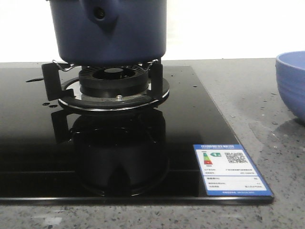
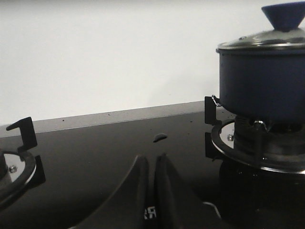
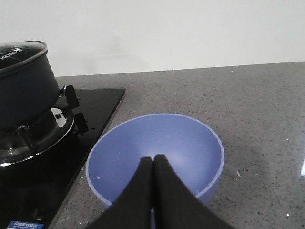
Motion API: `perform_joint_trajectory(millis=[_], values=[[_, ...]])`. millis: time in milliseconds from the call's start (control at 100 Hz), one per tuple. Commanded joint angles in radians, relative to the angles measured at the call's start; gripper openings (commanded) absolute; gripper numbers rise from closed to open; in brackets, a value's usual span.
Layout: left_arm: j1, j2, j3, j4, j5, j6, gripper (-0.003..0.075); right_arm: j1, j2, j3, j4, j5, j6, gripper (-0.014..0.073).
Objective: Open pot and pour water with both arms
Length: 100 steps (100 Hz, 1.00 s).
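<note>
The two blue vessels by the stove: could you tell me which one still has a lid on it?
The pot on the burner does: a glass lid with a blue knob covers it. The lighter blue bowl on the grey counter is open and looks empty.

- Left gripper (image 2: 153, 191): matte black, curved tapering fingers.
- Right gripper (image 3: 153, 191): matte black, smooth, unmarked tapering fingers.

A dark navy-blue cylindrical pot (image 1: 110, 31) sits on a glossy black glass hob (image 1: 38, 157). Right of the hob, a lighter blue ribbed bowl (image 1: 291, 83) stands on a grey speckled stone counter (image 1: 257, 90). A blue-and-white energy label (image 1: 231, 170) with red-to-green bars marks the hob's corner.
</note>
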Motion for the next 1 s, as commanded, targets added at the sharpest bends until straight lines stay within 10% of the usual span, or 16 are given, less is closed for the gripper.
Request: perform_joint_trajectory(millis=[0,310,990], values=[[0.025,-0.043,0.029,0.041,-0.067,-0.070,-0.0020,0.001,0.014,-0.022,0.002,-0.083,-0.010,-0.0062],[0.177,-0.106,0.027,0.147,0.365,-0.221,-0.0020,0.001,0.014,-0.022,0.002,-0.083,-0.010,-0.0062],[0.182,-0.106,0.027,0.144,0.363,-0.221,-0.0020,0.001,0.014,-0.022,0.002,-0.083,-0.010,-0.0062]])
